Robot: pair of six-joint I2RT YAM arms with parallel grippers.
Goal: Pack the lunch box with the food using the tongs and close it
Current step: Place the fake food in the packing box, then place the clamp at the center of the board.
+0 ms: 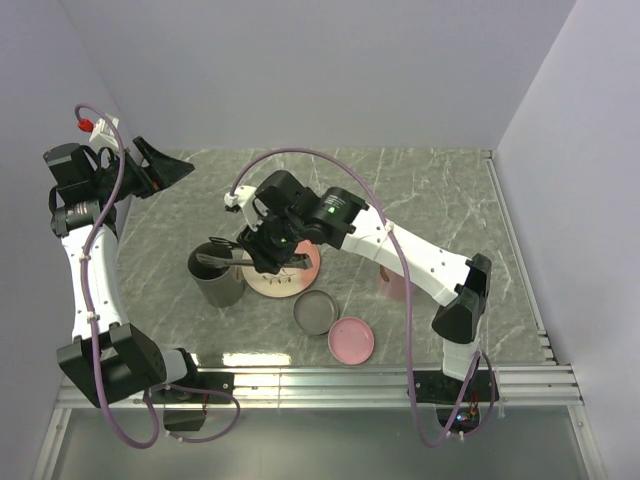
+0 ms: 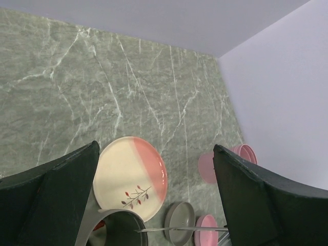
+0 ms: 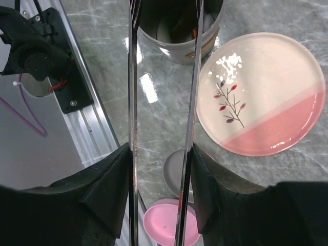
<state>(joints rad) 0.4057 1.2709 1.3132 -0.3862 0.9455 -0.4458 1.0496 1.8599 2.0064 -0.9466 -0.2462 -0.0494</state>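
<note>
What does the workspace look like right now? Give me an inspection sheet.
Surface: green marble-look table, no spills seen.
Job's things: tongs reach over the grey lunch box; food inside it; plate bare; grey lid off, beside the plate.
Clutter: pink lid; pink tub.
Grippers: left gripper open, empty; right gripper closed on the tongs.
Cables: purple cables loop along both arms.
Surroundings: pale walls; metal rail at the near edge.
</note>
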